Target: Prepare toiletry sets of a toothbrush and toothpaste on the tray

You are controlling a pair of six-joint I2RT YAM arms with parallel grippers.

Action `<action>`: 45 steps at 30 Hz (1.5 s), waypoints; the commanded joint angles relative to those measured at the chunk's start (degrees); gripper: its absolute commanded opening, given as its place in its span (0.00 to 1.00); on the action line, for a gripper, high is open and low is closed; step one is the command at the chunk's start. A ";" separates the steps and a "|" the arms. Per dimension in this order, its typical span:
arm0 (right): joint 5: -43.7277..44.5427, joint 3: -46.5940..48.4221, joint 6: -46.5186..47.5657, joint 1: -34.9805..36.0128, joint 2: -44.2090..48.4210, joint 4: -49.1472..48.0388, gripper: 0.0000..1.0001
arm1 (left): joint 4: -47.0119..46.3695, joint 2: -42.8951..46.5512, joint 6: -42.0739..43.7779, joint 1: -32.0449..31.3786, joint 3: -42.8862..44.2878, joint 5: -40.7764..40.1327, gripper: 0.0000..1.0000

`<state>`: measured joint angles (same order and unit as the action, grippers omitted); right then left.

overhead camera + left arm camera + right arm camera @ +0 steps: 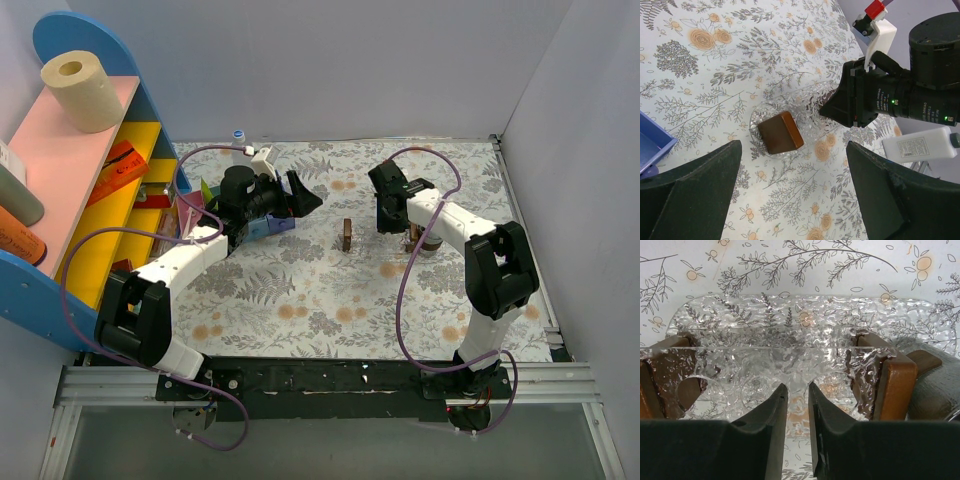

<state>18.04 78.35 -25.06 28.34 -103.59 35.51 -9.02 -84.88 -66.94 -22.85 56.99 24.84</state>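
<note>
The clear textured tray (805, 320) has a brown wooden block at each end (892, 385). My right gripper (796, 385) is closed to a narrow gap on the middle of its near rim. In the top view the tray (380, 243) lies mid-table between its two brown ends, with my right gripper (388, 222) over it. My left gripper (308, 200) is open and empty, left of the tray. In the left wrist view my left gripper (794, 150) hovers above the cloth, near the tray's brown end (780, 132). No toothbrush or toothpaste is in view.
A blue compartment box (265, 228) sits under my left wrist and shows in the left wrist view (652, 142). A shelf (100, 190) with a paper roll (80, 90) stands at the left. A clear bottle (920, 145) stands beyond the left gripper.
</note>
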 commanded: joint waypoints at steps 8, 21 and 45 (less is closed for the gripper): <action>0.68 1.99 1.15 -0.48 -0.91 1.94 0.36 | -0.12 1.21 0.14 -0.09 -0.13 0.65 0.86; 0.33 2.69 1.42 -0.48 0.93 1.58 0.43 | -0.74 2.17 0.31 -0.18 -0.83 -0.58 0.86; -2.05 3.66 2.21 -0.48 7.43 -0.17 0.45 | -3.99 8.85 5.15 -0.18 -3.90 -3.39 0.91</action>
<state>16.91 79.53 -23.55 28.14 -100.64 36.27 -11.03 -80.97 -64.47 -22.85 54.08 23.03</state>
